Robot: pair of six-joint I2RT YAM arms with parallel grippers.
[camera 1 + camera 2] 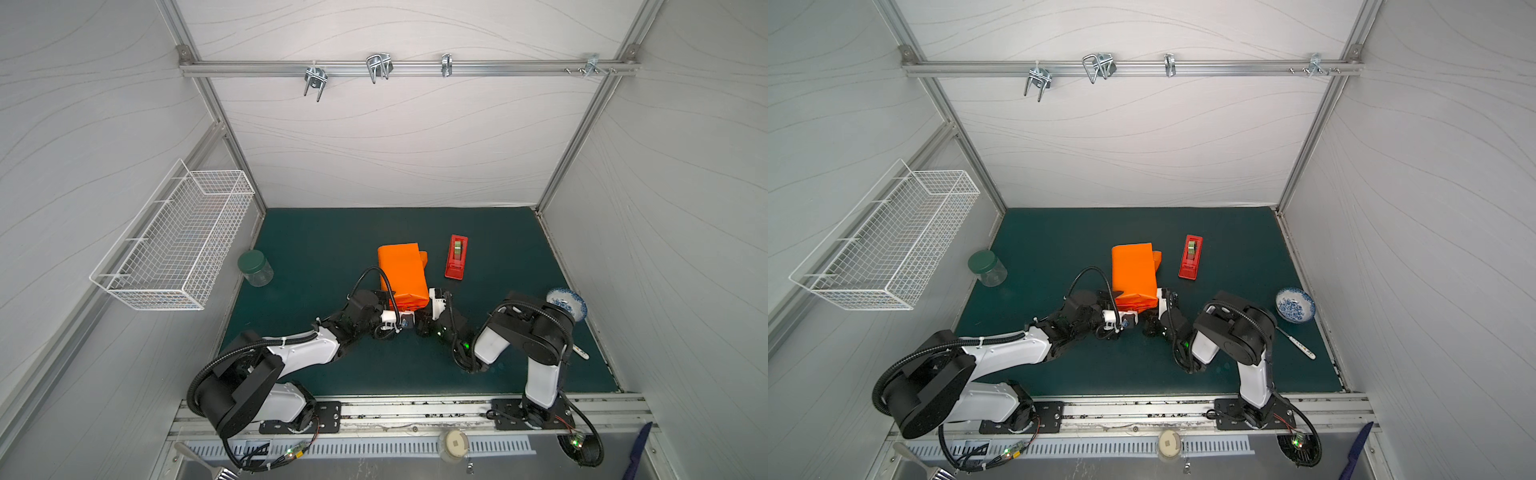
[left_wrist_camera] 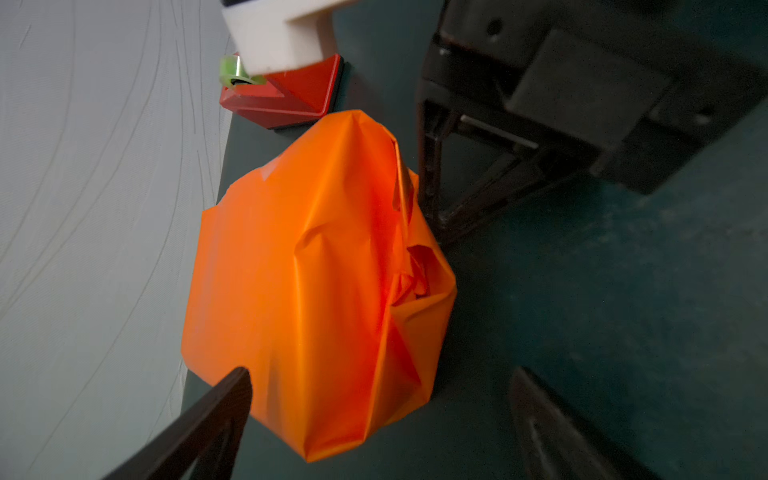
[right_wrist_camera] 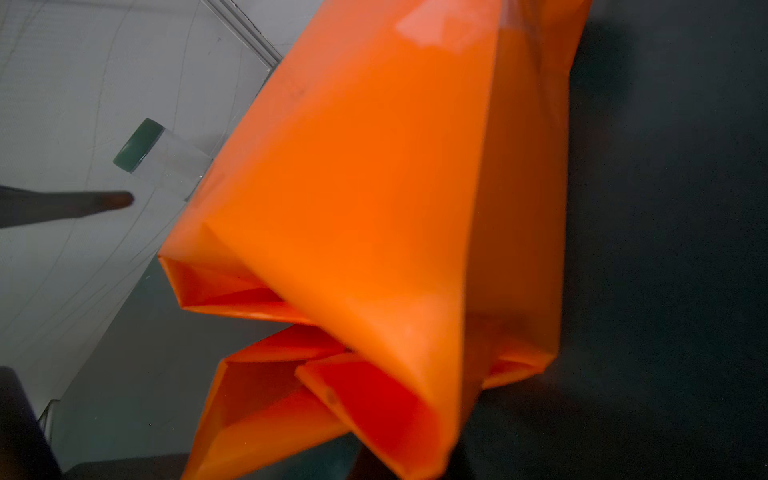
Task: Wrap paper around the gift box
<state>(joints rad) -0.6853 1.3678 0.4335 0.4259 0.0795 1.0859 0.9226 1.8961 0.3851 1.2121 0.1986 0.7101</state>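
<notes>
left gripper (image 2: 382,374) spreads its jaws wide at the crumpled near end of the parcel, holding nothing, while right gripper (image 2: 434,208) is closed tight, tips against the parcel's side (whether any paper is pinched cannot be told). on the dark green mat (image 1: 311,241), the orange paper (image 1: 403,270) lies folded round a box shape at mid-table, the gift box hidden beneath it. a red tape dispenser (image 1: 456,257) stands just to its right, not touching, and a green-lidded jar (image 1: 255,268) sits well apart at the left edge.
</notes>
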